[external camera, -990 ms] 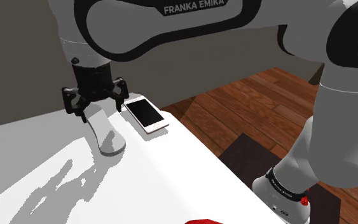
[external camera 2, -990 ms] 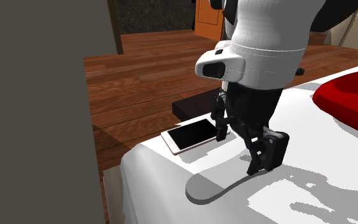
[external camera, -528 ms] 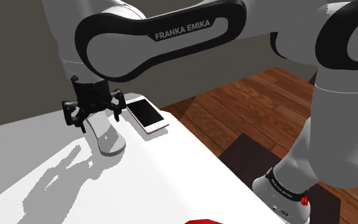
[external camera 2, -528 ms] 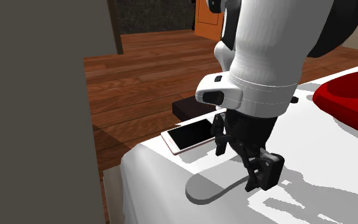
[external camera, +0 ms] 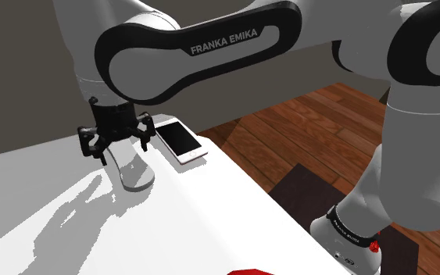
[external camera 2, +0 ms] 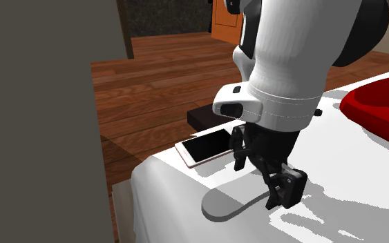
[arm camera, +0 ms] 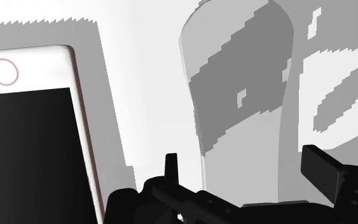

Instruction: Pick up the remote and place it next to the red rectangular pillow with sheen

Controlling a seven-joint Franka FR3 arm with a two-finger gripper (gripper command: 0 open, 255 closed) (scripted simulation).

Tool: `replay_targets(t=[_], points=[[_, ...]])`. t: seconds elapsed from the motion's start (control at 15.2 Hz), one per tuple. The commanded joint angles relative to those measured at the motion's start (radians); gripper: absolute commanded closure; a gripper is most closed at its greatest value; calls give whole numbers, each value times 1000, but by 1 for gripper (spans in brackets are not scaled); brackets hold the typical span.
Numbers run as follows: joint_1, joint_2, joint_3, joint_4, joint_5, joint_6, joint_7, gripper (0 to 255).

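The jaws stand wide open and hold nothing. The gripper (arm camera: 244,160) hangs low over one end of the remote (arm camera: 241,95), with one black finger (arm camera: 170,167) on each side of it. In the wrist view a strip of the white surface (arm camera: 145,76) shows between each finger and the remote's edge, so neither finger touches it.

The remote is a long, plain pale grey body with rounded ends. It lies flat on the white surface (external camera: 210,219), and shadow covers a part of it. In the shoulder view the gripper (external camera: 119,147) hides the far end of the remote (external camera: 136,178); the near rounded end shows below it.

Just beside the remote lies a phone (arm camera: 31,146), roughly parallel to it but apart from it, with a black screen and a pale frame. In the second exterior view the phone (external camera 2: 206,146) is between the remote (external camera 2: 220,203) and the edge of the surface.

The red pillow (external camera 2: 379,103) is well apart from the remote, on the other side of the arm. Past the phone, lower than the remote, is a brown wooden floor (external camera 2: 158,76) with a dark mat (external camera 2: 206,114).
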State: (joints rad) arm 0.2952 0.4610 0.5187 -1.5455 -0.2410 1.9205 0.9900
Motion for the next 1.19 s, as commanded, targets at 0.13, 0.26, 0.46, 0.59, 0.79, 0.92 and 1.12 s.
replay_targets(t=[0.13,0.26,0.46,0.59,0.79,0.92,1.12], points=[[0,0,0,0,0,0,0,255],[0,0,0,0,0,0,0,255],[0,0,0,0,0,0,0,255],[0,0,0,0,0,0,0,255],[1,-10,3,27,6,-35,-5,255],[1,-15,5,46,10,-59,-7,255],[3,-21,8,78,15,-96,-11,255]])
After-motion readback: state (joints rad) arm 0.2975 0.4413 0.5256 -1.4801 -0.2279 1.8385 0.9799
